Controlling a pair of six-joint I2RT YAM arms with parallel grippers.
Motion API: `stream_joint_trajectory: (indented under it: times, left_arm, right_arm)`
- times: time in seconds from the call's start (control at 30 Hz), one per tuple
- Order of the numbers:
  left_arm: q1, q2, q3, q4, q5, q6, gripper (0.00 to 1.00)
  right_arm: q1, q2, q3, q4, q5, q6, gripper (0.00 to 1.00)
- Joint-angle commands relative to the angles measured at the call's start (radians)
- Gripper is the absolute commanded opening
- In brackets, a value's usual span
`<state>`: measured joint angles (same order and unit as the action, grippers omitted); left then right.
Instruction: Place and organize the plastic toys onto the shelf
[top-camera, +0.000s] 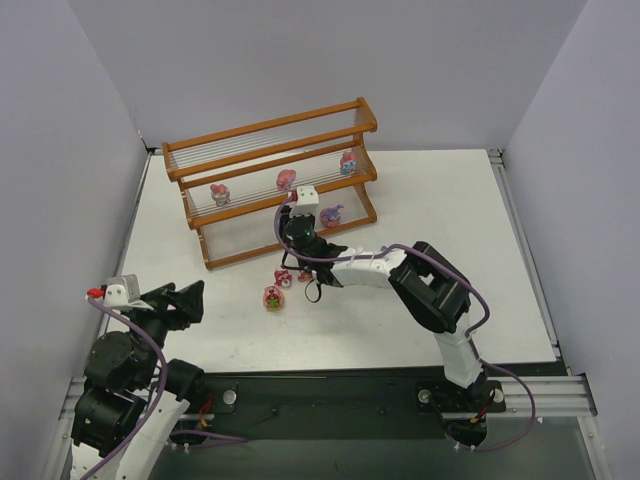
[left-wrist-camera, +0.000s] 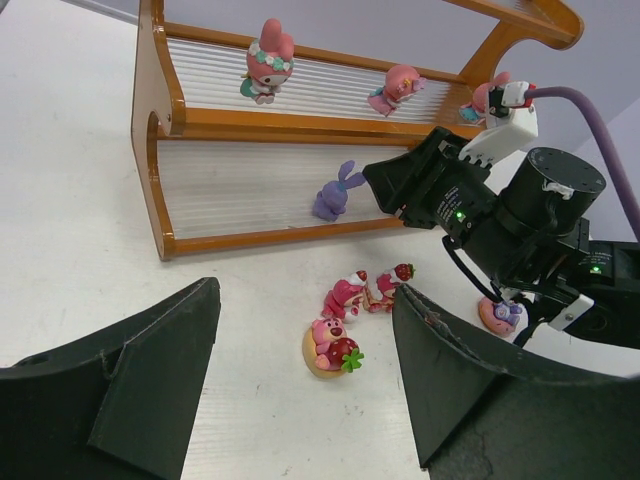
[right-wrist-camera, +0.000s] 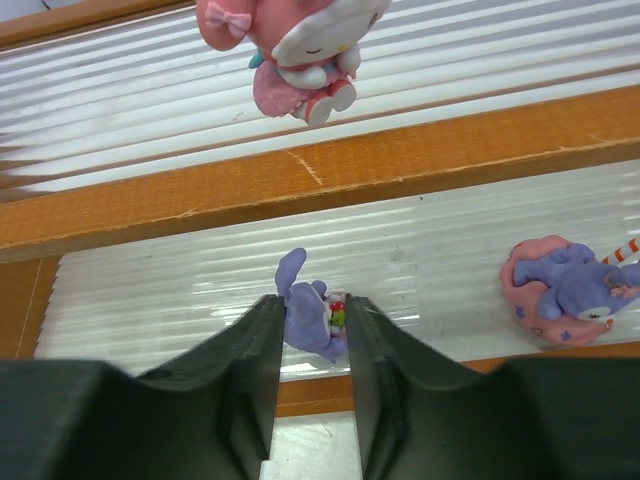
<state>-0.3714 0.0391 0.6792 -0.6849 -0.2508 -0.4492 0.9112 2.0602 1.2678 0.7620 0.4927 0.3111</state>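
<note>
Looking at the right gripper (right-wrist-camera: 313, 300), its fingers are closing just in front of a purple bunny (right-wrist-camera: 312, 325) that's standing on the bottom tier of the shelf (right-wrist-camera: 400, 170). Three toys (left-wrist-camera: 268, 62) are sitting on the middle tier, and some pink toys (left-wrist-camera: 332, 346) are lying on the table (left-wrist-camera: 80, 250) out front. The left gripper (left-wrist-camera: 305, 298) is hovering near those, fingers spread wide.

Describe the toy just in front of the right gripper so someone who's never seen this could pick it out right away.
Find the orange-brown wooden shelf at the back of the table and look at its lowest tier. A small purple bunny stands there just beyond the fingers of the right gripper. Unlike the neighbouring purple figure lying on a pink base, it is purple nearly all over, with long upright ears.
</note>
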Motion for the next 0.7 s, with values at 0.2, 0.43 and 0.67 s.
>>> stream_joint_trajectory:
  times: [0.2, 0.43, 0.67]
  left_arm:
    - [0.002, -0.001, 0.003, 0.035, -0.007, 0.001, 0.79]
    - [0.002, 0.001, 0.003, 0.036, -0.007, 0.001, 0.80]
    - [0.000, -0.004, 0.003, 0.036, -0.007, 0.003, 0.79]
  right_arm:
    - [-0.024, -0.020, -0.004, -0.024, 0.058, 0.261, 0.00]
    - [-0.066, 0.031, 0.018, -0.043, -0.025, 0.428, 0.00]
    - [-0.083, 0.051, 0.015, -0.038, -0.063, 0.471, 0.00]
